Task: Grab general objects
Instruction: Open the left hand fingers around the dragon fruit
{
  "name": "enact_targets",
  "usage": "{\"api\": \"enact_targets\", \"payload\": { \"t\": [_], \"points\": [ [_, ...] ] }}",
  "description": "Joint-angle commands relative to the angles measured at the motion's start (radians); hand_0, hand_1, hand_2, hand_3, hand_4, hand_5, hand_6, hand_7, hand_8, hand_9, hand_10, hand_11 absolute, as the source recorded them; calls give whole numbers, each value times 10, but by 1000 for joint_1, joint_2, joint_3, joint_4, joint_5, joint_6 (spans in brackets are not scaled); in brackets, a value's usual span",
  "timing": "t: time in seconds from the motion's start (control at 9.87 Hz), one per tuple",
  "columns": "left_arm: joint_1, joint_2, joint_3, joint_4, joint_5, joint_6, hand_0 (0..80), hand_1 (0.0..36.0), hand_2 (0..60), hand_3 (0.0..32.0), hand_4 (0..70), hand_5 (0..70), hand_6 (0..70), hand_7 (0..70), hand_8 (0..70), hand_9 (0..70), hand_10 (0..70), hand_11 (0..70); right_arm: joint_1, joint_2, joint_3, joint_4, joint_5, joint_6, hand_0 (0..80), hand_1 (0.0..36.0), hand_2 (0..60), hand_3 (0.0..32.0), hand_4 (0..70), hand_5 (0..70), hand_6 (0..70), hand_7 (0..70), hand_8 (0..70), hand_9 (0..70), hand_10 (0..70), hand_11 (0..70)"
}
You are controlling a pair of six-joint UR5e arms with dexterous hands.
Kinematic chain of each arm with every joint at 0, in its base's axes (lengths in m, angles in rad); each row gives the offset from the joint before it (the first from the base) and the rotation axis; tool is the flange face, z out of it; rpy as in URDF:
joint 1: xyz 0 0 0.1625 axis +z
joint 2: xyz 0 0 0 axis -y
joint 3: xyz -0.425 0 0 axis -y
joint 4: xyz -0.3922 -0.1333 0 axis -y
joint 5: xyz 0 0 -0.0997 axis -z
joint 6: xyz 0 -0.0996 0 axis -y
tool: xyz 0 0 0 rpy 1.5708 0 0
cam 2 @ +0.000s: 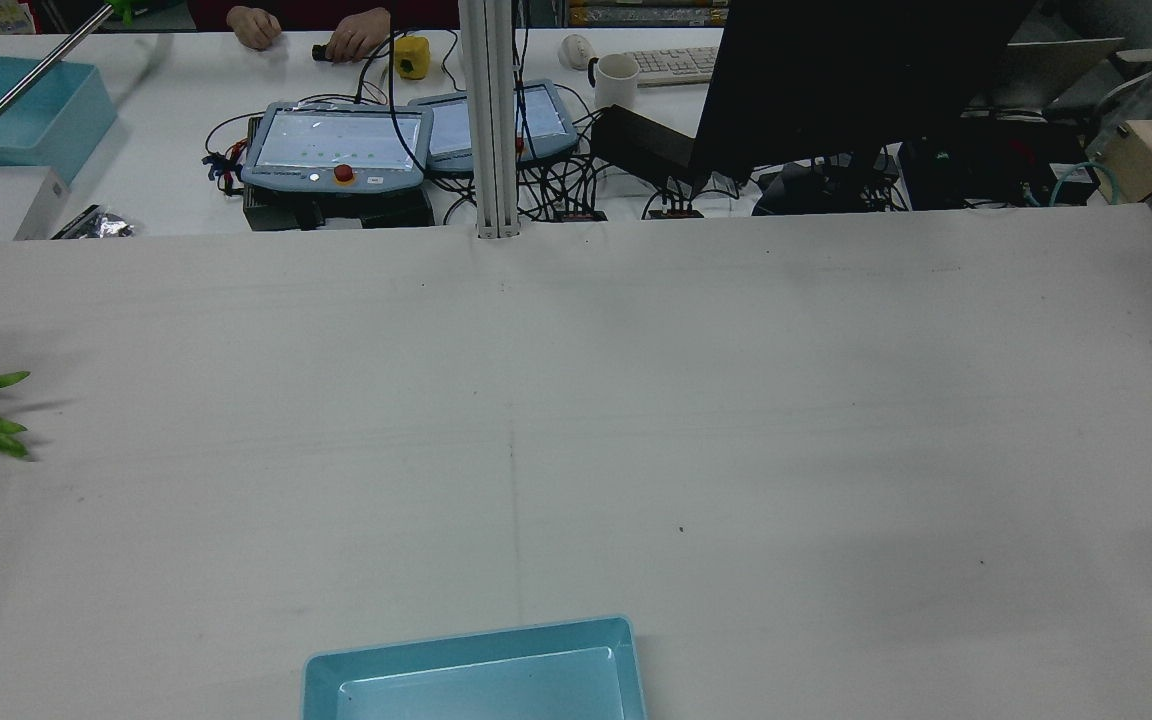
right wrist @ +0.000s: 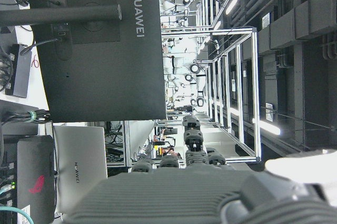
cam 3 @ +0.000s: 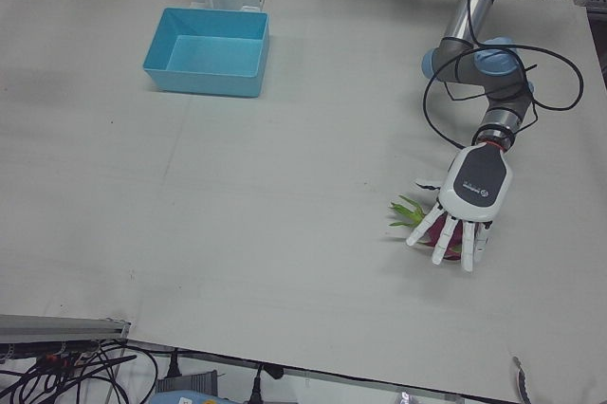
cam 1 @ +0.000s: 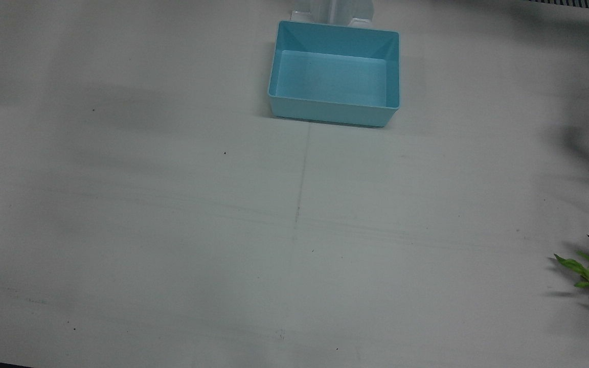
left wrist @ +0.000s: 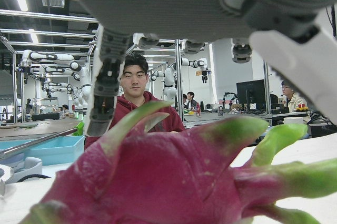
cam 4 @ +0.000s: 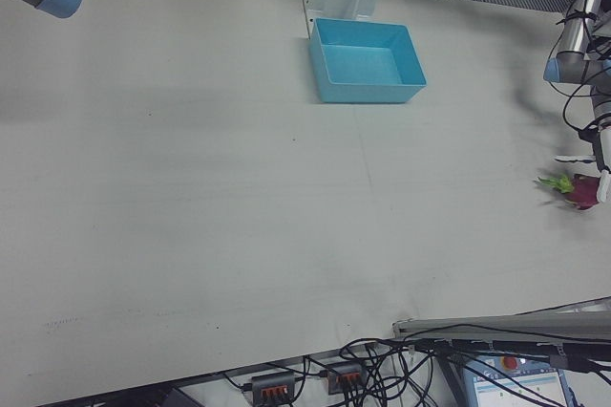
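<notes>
Your left hand [cam 3: 465, 214] hovers over magenta dragon fruit w/ green scales [cam 3: 429, 224], fingers [cam 3: 444, 245] spread and draped around it, not closed yet. No firm hold as far as visible.

Fruit lies on white tabletop [cam 3: 285, 205], far from light-blue plastic bin [cam 3: 211, 50], which is empty.

Right hand [right wrist: 221, 195]: only its back shows, cannot tell how open.

Progress, my judgement: approach done; you must yet close, lift, prob. carry to bin.

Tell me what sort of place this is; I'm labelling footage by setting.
Probably a robotics lab: rows of other robot arms behind, teach pendants and cables on the operators' bench, and a seated operator watching.
</notes>
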State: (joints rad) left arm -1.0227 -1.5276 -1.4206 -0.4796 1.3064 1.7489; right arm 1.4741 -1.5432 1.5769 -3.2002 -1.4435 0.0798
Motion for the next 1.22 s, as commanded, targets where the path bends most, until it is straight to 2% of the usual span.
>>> {"api": "enact_targets", "payload": {
  "t": [0.0,0.41,0.71,0.91,1.11],
  "points": [
    [15,-8,22,-56,-1,61,504,149,0,320,0,0,0,0,11,0,0,0,0,0,0,0,0,0,0,0,0,0,0,0,0,0,0,0,0,0],
    [35,-92,95,-31,1,61,493,136,0,320,0,0,0,0,11,0,0,0,0,0,0,0,0,0,0,0,0,0,0,0,0,0,0,0,0,0],
    [35,-97,91,8,-4,61,503,157,0,320,0,8,0,0,8,0,0,0,0,0,0,0,0,0,0,0,0,0,0,0,0,0,0,0,0,0],
    [35,-97,95,30,-4,63,518,181,0,320,0,43,0,0,7,0,0,0,0,0,0,0,0,0,0,0,0,0,0,0,0,0,0,0,0,0],
    [30,-85,51,77,-6,52,524,187,0,320,0,46,0,0,2,0,0,0,0,0,0,0,0,0,0,0,0,0,0,0,0,0,0,0,0,0]
  ]
}}
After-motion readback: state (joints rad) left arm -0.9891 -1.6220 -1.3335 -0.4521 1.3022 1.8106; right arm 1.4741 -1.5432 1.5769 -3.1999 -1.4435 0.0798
